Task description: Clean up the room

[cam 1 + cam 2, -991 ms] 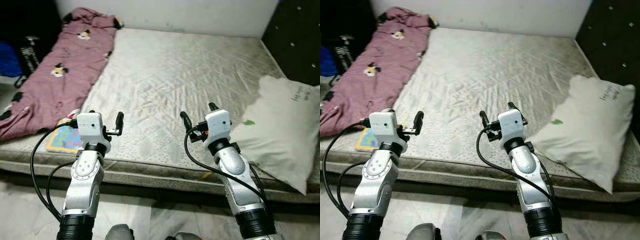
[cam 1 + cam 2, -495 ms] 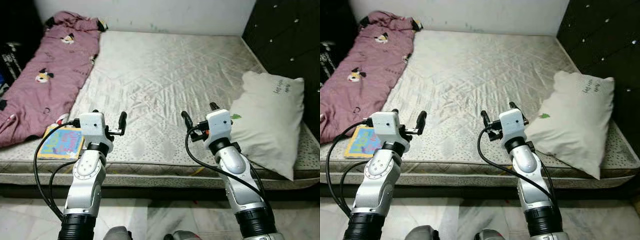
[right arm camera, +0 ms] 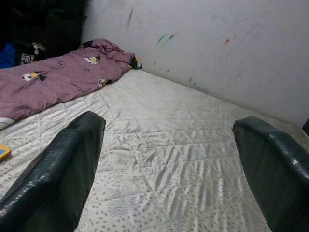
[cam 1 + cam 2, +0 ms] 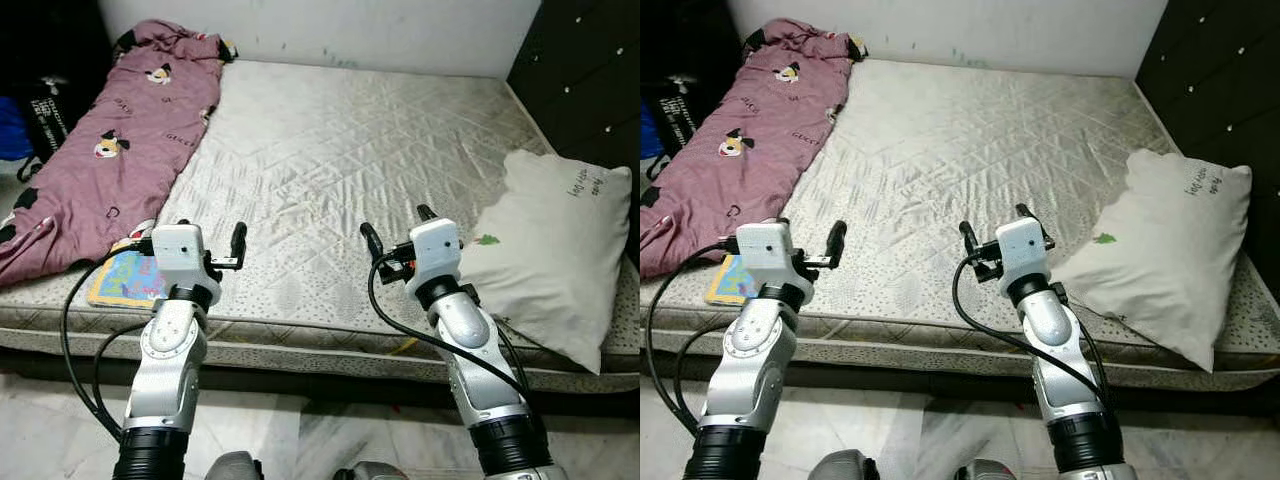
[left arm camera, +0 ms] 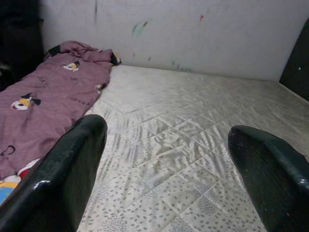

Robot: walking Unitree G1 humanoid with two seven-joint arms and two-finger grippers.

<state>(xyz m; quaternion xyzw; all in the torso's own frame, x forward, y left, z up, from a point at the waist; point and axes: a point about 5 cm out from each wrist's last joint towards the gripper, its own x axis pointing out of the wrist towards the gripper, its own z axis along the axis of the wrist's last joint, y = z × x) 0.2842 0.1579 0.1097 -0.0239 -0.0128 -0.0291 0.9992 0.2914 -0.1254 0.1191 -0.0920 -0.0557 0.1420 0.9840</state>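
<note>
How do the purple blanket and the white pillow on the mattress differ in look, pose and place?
The purple blanket is printed with cartoon figures; the white pillow is plain apart from small marks. The blanket lies spread flat in a long strip along the robot's left side; the pillow is puffed and sits at the right edge, its corner overhanging. Both rest on the mattress, untouched by either gripper.

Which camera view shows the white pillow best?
The left eye view: the pillow lies whole on the bed's right edge. The right eye view shows it equally whole. The wrist views look at the mattress and maroon blanket.
</note>
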